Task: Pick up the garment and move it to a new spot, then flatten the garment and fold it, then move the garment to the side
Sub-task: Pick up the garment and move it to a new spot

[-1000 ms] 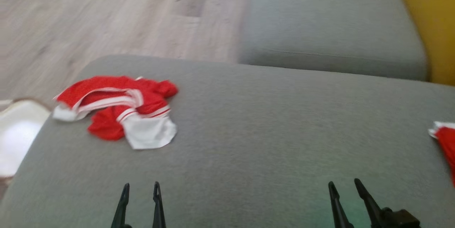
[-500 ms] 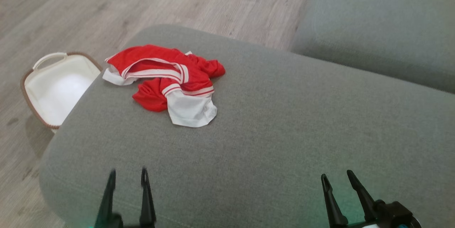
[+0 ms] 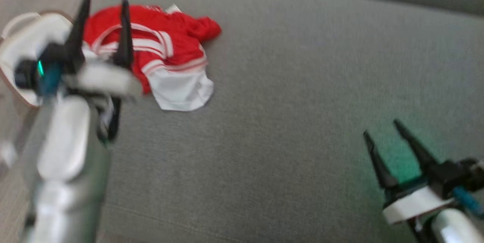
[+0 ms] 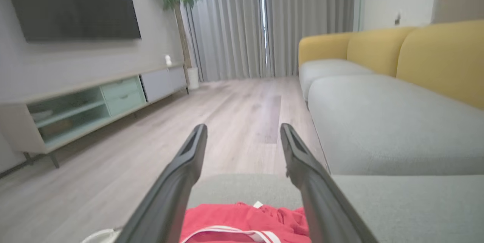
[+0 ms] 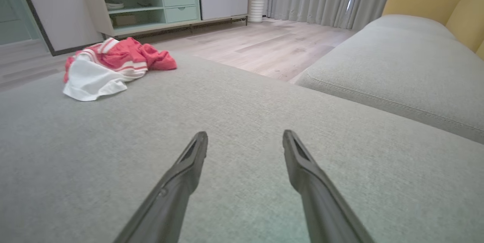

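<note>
A crumpled red garment (image 3: 170, 50) with white stripes and a white panel lies near the far left corner of the grey cushion (image 3: 287, 84). My left gripper (image 3: 104, 2) hangs open above its left part, nothing between the fingers. The left wrist view shows the garment (image 4: 245, 220) low between those spread fingers. My right gripper (image 3: 382, 127) stands open over bare cushion at the lower right, well away from the cloth. In the right wrist view the garment (image 5: 109, 65) lies far off to the upper left.
A white basket (image 3: 19, 42) with a brown rim sits on the floor past the cushion's left edge. A second grey seat (image 5: 397, 61) with yellow backs (image 4: 416, 53) lies beyond a gap. A TV cabinet (image 4: 87, 106) stands across the wood floor (image 4: 234, 118).
The head camera has tilted down and the picture has shifted. My left arm has risen and reached forward over the garment. The right gripper has moved a little way. The garment lies as before.
</note>
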